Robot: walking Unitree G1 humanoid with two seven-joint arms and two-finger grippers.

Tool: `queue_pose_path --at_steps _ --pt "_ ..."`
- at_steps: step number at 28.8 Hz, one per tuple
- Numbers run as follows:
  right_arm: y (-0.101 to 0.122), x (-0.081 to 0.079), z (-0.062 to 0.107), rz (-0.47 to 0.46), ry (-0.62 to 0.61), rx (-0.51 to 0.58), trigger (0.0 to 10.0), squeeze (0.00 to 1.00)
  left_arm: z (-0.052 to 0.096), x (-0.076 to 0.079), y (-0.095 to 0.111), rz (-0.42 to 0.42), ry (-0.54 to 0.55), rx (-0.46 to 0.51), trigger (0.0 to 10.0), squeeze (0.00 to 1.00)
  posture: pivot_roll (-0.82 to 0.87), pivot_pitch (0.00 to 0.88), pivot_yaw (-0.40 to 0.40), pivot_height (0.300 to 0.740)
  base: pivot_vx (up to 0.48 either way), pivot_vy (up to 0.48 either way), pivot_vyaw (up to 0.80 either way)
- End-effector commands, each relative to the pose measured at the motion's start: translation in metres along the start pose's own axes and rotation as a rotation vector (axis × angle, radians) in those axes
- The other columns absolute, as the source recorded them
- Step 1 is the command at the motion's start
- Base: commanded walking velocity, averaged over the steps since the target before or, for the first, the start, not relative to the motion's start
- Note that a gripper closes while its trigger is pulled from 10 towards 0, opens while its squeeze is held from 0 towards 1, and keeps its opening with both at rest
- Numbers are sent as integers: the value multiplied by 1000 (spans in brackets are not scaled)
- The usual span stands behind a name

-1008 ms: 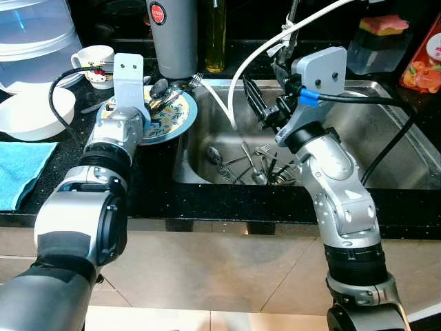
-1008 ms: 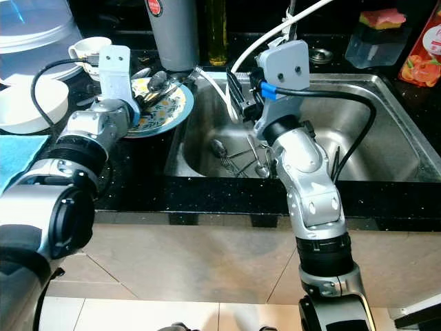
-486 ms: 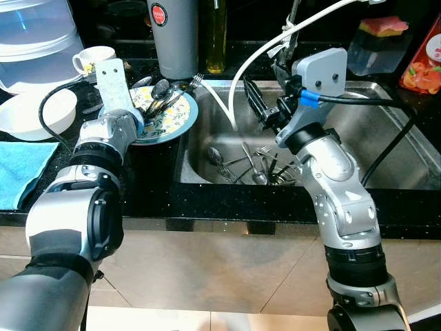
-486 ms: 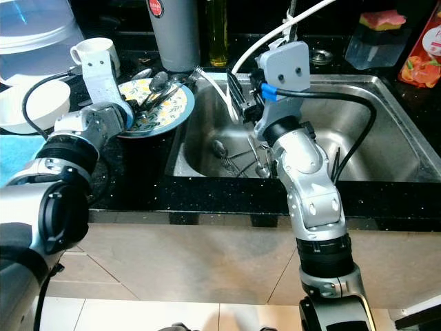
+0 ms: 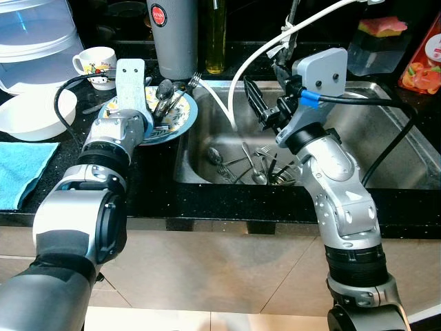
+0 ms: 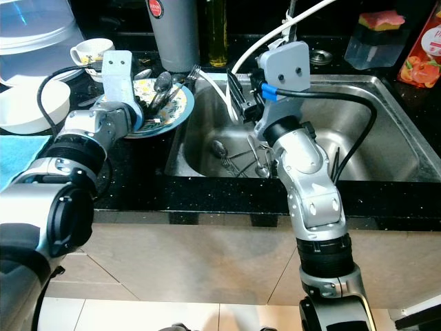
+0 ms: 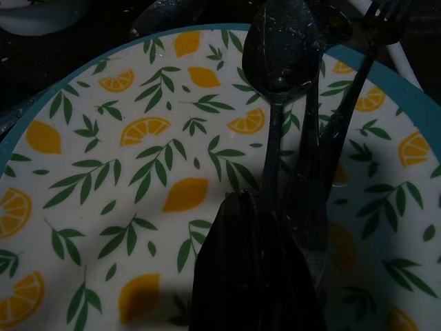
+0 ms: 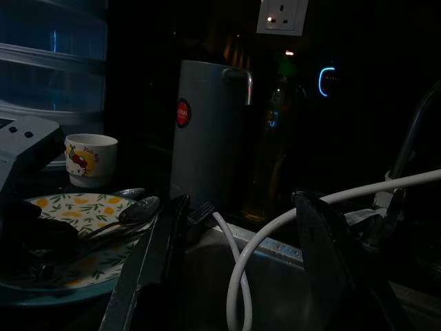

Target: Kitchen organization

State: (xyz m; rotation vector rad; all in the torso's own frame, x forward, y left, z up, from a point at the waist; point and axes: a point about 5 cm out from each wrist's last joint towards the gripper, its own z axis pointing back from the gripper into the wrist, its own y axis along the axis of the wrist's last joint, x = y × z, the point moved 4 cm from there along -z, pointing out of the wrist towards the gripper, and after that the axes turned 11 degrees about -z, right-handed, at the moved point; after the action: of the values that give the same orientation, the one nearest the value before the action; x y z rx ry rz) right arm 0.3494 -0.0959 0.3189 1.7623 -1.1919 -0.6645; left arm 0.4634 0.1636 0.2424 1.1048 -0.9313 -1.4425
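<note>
Left wrist view — spoon (image 7: 281, 62) beyond left end effector (image 7: 251, 276)

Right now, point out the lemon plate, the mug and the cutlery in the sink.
lemon plate (image 5: 180, 117), left eye view, on its blue rim at the sink side.
mug (image 5: 91, 60), left eye view, on its white side wall.
cutlery in the sink (image 5: 258, 176), left eye view, on a spoon's bowl.

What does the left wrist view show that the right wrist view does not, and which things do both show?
The left wrist view gives the plate's lemon and leaf pattern from close up, with the left gripper shut over it. The right wrist view adds the grey flask and a wall socket, between the right gripper's open fingers. Both show the plate and its spoons, the mug and the white hose.
</note>
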Motion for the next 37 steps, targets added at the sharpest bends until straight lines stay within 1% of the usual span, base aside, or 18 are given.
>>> queue_pose_path --at_steps 1,4,6,7,10,15,16,17,20,21,22,23,27,28,30,37 --pt "1 3 3 -4 -13 -1 10000 0 -2 7 -16 13 -30 -65 0 0 82 76 45 740 0 0 0" --pt "1 3 3 -4 -16 -1 10000 0 -1 5 -11 5 -22 -42 0 0 82 78 47 740 0 0 0" --pt "1 4 3 -4 -18 -1 10000 0 1 2 9 -47 10 54 0 0 85 80 47 740 0 0 0" --pt "1 4 4 -4 -19 -1 10000 0 4 4 27 -68 14 143 0 0 85 80 47 740 0 0 0" --pt "1 4 3 -5 -19 -1 10000 0 7 6 40 -86 14 200 0 0 85 80 47 740 0 0 0" --pt "1 4 3 -5 -20 0 10000 0 9 7 47 -105 9 231 0 0 84 80 48 740 0 0 0" --pt "1 4 3 -5 -21 0 10000 0 8 7 44 -120 16 214 4118 0 85 79 48 740 0 0 0" --pt "1 5 3 -5 -21 0 10000 0 7 6 41 -129 24 196 10000 0 85 79 48 740 0 0 0" --pt "1 5 3 -4 -22 0 10000 0 6 6 35 -140 28 171 10000 0 85 79 48 740 0 0 0" --pt "1 5 3 -4 -22 0 10000 0 5 6 31 -136 23 154 10000 1000 84 79 49 740 0 0 0" --pt "1 5 3 -4 -22 0 10000 0 5 6 31 -136 23 154 10000 1000 84 79 49 740 0 0 0" --pt "1 5 3 -4 -22 0 10000 0 3 7 22 -120 6 114 10000 1000 85 78 49 740 0 0 0" --pt "1 5 3 -4 -22 0 10000 0 2 9 17 -143 -4 94 10000 1000 84 79 49 740 0 0 0" --pt "1 5 3 -4 -23 0 10000 0 1 9 13 -160 -8 80 10000 1000 84 79 49 740 0 0 0" --pt "1 5 3 -4 -22 0 10000 0 1 9 9 -167 -8 64 10000 1000 84 79 49 740 0 0 0" --pt "1 5 3 -4 -23 1 10000 0 0 10 5 -161 -20 47 10000 1000 84 78 48 740 0 0 0"
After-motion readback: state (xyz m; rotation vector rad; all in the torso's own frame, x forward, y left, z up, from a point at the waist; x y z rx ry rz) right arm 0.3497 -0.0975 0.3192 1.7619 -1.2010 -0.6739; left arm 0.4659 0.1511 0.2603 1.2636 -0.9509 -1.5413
